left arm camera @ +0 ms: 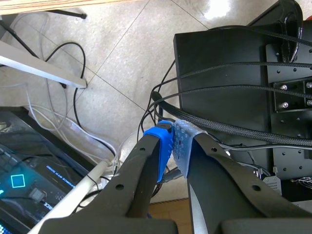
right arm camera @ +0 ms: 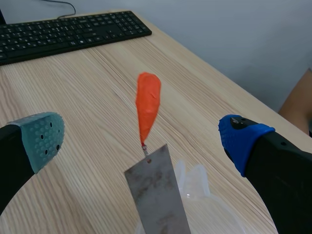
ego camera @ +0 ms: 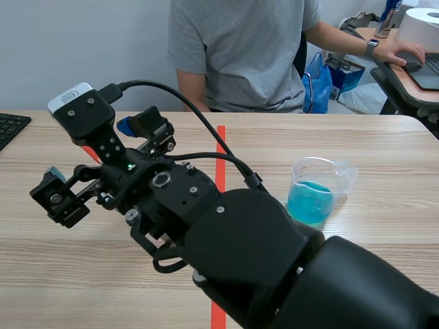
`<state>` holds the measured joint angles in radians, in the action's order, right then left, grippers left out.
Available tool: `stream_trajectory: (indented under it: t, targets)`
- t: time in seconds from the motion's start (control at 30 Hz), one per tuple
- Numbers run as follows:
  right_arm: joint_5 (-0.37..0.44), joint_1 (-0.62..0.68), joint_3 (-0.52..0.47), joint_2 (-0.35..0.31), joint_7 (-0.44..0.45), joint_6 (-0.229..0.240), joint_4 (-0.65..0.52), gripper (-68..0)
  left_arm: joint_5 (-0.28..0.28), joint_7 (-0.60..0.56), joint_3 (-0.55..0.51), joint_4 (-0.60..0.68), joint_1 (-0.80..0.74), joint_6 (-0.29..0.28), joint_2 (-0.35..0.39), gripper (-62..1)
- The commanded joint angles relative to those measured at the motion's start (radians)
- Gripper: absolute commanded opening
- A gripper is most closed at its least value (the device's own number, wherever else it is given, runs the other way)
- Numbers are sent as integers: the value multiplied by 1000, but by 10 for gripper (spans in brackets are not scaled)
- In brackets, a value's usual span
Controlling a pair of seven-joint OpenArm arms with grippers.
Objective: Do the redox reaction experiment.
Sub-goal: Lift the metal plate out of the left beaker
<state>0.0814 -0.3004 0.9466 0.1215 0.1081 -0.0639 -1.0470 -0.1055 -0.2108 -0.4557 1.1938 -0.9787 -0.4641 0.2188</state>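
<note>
Across the pale wood-grain desk point(ego camera: 384, 137) a person point(ego camera: 240, 48) sat at the far side, and a black keyboard point(right arm camera: 68, 31) lay near the far-left edge. We found our right pincer point(right arm camera: 141, 131) spread wide and holding nothing. In its wrist view, its grey-green and blue pads stood on either side of a grey metal strip point(right arm camera: 157, 195). An orange tag point(right arm camera: 147, 105) was fixed to the strip's far end and stuck up above the desk. Beneath the strip was a piece of clear plastic point(right arm camera: 197, 178); we could not tell what it was or whether it held the strip up.

A clear beaker point(ego camera: 317, 195) with blue liquid point(ego camera: 310, 202) in its lower part stood upright on the other side of the orange-red tape line point(ego camera: 221, 147), well apart from the strip. Our right arm reached past that line to the left. Our left pincer point(left arm camera: 175, 146) was closed on nothing, pads pressed together, and hung off the desk over the floor point(left arm camera: 112, 58) and its cables.

We judged the step in hand to be picking up the strip, with nothing yet in the liquid. The next move called for lowering the open pincer squarely over the strip and closing on its flat faces. We would then carry it to the beaker and dip it without knocking the beaker. The strip looked thin and smooth, so it might slip or twist in a poor grip.
</note>
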Motion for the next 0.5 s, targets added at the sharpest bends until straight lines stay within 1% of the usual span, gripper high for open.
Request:
stream_trajectory:
  t: [0.0,0.07,0.13,0.33,0.4,0.47]
  targets:
    - [16,-45,2,34,24,5,-8,4,-5,-6,-2,13,-16,-2,-5,-590]
    - [49,-66,2,34,21,16,5,4,-5,-6,-2,13,-16,-2,-5,-590]
    - [80,-81,2,34,19,38,17,4,-5,-6,-2,13,-16,-2,-6,-590]
    - [100,-122,10,34,18,38,37,4,-5,-7,-2,13,-16,-4,-23,-590]
    - [131,-134,10,34,13,37,48,4,-6,-8,-2,13,-16,-14,-28,-590]
    - [137,-141,10,34,12,37,64,4,-5,-8,-2,13,-16,-25,-31,-590]
